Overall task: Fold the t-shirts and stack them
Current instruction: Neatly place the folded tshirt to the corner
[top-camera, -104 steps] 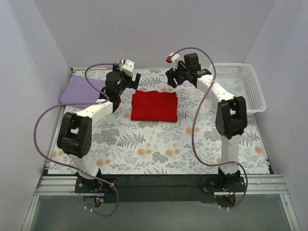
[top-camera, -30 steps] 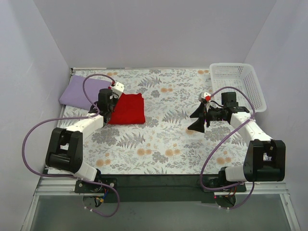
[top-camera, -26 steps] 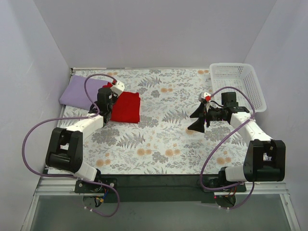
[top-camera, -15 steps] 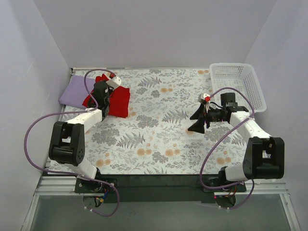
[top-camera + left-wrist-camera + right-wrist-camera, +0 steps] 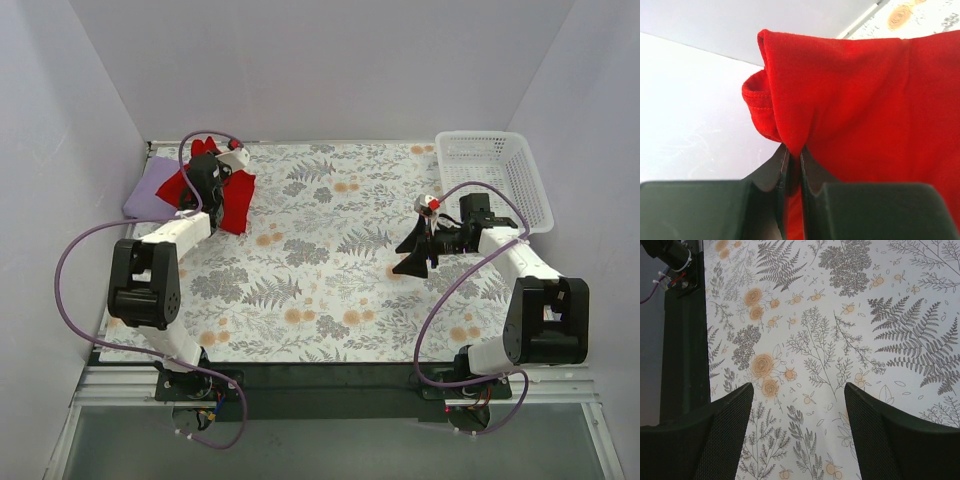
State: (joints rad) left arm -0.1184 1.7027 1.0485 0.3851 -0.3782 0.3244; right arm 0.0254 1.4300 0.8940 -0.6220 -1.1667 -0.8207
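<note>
The bright red t-shirt [image 5: 232, 197] hangs bunched at the back left, lifted off the cloth, partly over the pale lavender t-shirt [image 5: 146, 192] that lies folded in the back-left corner. My left gripper [image 5: 205, 172] is shut on a fold of the red t-shirt [image 5: 850, 110]; in the left wrist view the fabric is pinched between the two black fingers [image 5: 781, 172]. My right gripper [image 5: 412, 252] hovers open over the floral cloth at centre right, with nothing between its fingers [image 5: 725, 435].
A grey floral-print cloth [image 5: 340, 280] covers the table. A white lattice basket [image 5: 500, 175] stands at the back right. Purple cables loop beside both arms. A black strip [image 5: 682, 340] marks the table's near edge.
My left gripper has dragged and lifted the red t-shirt leftward and back, from the middle of the cloth onto the lavender one. The right arm has moved from the back centre to the centre right.
</note>
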